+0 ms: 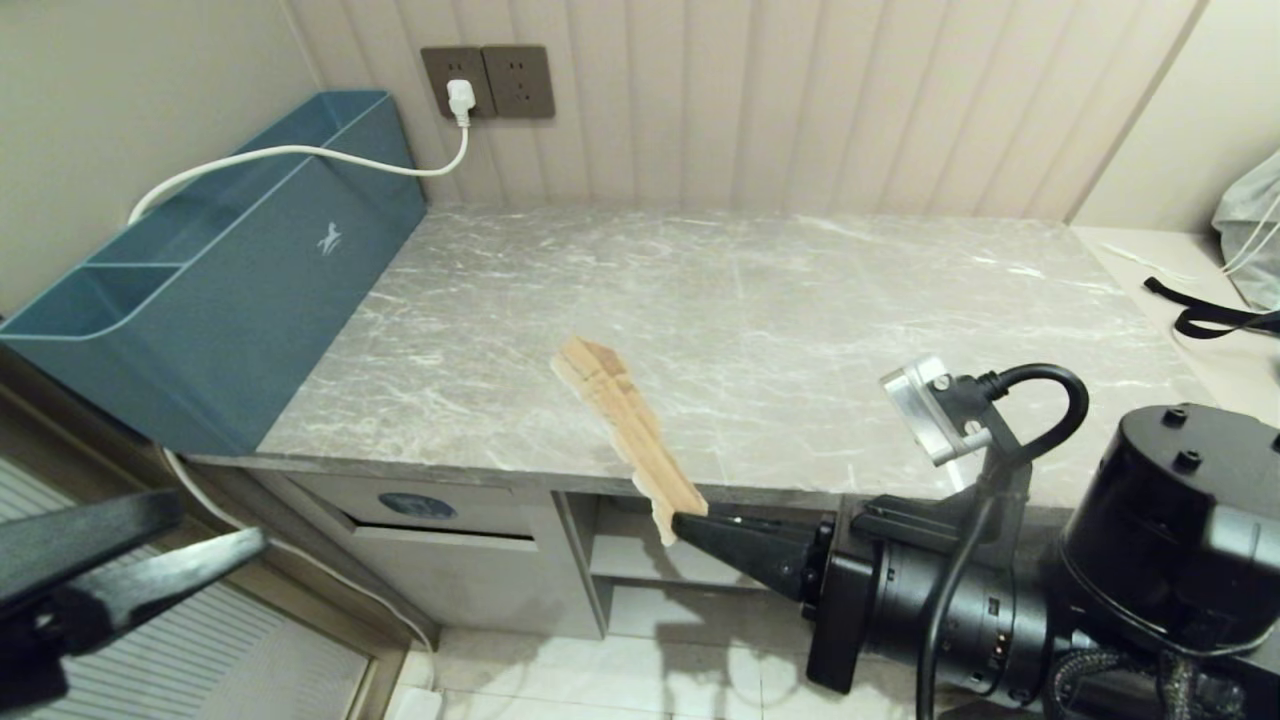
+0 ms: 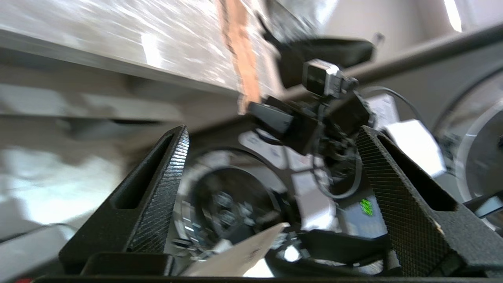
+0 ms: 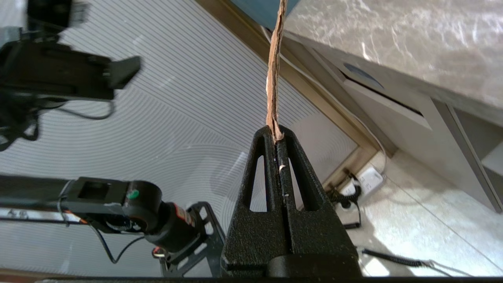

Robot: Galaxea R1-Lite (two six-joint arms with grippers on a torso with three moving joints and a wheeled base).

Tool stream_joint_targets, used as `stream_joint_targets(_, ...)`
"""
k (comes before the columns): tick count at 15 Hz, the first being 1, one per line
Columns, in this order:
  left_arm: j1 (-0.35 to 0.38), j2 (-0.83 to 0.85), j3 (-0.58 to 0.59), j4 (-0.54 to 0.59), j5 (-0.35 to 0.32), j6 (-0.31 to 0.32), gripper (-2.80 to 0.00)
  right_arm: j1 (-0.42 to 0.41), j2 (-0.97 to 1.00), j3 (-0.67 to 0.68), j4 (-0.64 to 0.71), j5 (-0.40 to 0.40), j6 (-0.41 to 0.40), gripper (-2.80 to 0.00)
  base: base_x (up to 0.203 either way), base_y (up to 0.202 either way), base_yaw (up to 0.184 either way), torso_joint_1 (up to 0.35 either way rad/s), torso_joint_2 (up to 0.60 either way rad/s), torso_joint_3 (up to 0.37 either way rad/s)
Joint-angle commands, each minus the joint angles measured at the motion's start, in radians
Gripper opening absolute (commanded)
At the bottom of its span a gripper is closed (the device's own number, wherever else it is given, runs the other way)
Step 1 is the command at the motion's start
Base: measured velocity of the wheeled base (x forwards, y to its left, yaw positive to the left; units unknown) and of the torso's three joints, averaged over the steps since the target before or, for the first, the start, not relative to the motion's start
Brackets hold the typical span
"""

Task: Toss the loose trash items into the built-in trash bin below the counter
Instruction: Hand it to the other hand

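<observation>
Step in hand: the right gripper (image 1: 690,522) pinches a torn brown cardboard strip (image 1: 625,425) at the near edge of the marble counter (image 1: 800,300). Left gripper (image 2: 271,184) is spread, at left. Next: bring the left gripper over to grasp the strip's upper end. Teal organiser box (image 1: 230,290) at far left; tiled floor (image 1: 560,670).

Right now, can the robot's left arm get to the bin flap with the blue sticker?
Probably yes. The open left gripper is held level, above the counter's height, nothing between it and the bin flap. The right gripper holds a cardboard scrap off to the side.
</observation>
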Motion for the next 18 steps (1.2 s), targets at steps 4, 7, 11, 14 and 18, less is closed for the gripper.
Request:
stream_joint_targets(4,-0.138,0.332,0.014,-0.207,-0.013,-0.028,0.0,0.018,0.079,-0.082,-0.005,0.019,0.006,-2.8,0.0,0.0,0.0,0.0,0.0,0.0)
stream_joint_targets(7,-0.148,0.471,0.016,-0.372,-0.013,-0.027,0.0,0.049,0.089,-0.095,0.002,0.032,0.006,-2.8,0.0,0.0,0.0,0.0,0.0,0.0)
stream_joint_targets(11,-0.15,0.678,-0.013,-0.588,-0.009,-0.027,0.0,0.086,0.093,-0.105,0.012,0.035,0.007,-2.8,0.0,0.0,0.0,0.0,0.0,0.0)
stream_joint_targets(14,-0.15,0.758,-0.096,-0.637,-0.008,-0.031,0.0,0.106,0.119,-0.113,0.012,0.033,0.007,-2.8,0.0,0.0,0.0,0.0,0.0,0.0)
stream_joint_targets(18,-0.151,0.793,-0.143,-0.639,-0.007,-0.042,-2.8,0.109,0.122,-0.108,0.012,0.032,0.008,-2.8,0.0,0.0,0.0,0.0,0.0,0.0)
